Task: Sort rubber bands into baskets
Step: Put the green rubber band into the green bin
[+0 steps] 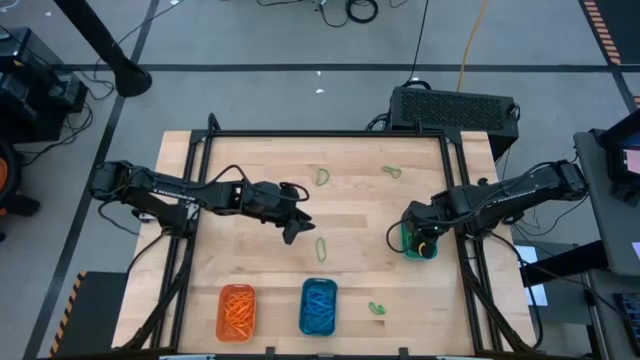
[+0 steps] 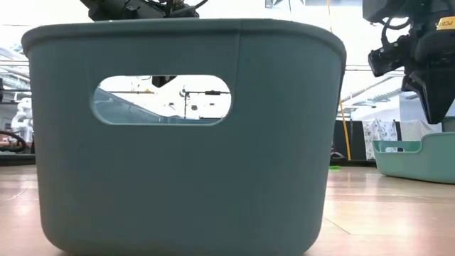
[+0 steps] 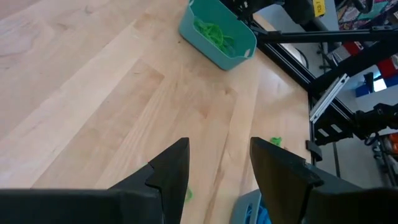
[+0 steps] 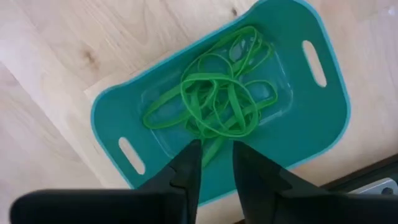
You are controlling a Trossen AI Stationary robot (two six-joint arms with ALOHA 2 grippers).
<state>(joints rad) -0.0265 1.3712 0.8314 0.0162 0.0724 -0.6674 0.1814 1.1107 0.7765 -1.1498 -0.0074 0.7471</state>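
Right wrist view: the right end effector (image 4: 216,163) is seen slightly parted, empty, above the teal basket (image 4: 311,134), where a green band (image 4: 217,99) could be snagged.

The wooden table (image 1: 330,215) stood on a grey floor (image 1: 260,40) crossed by darker seam lines. Just beyond the table's far edge, toward its right corner, sat a black perforated box (image 1: 455,107), with black cables (image 1: 350,10) and a yellow cable (image 1: 472,40) trailing over the floor behind it. A black metal frame (image 1: 200,180) ran along the table's sides and far edge. A strip of orange-and-black hazard tape (image 1: 600,18) lay on the floor well off from the table's far right corner. Left of the table stood dark equipment (image 1: 30,80). Seen level across the table, the room behind was bright, with pale walls.
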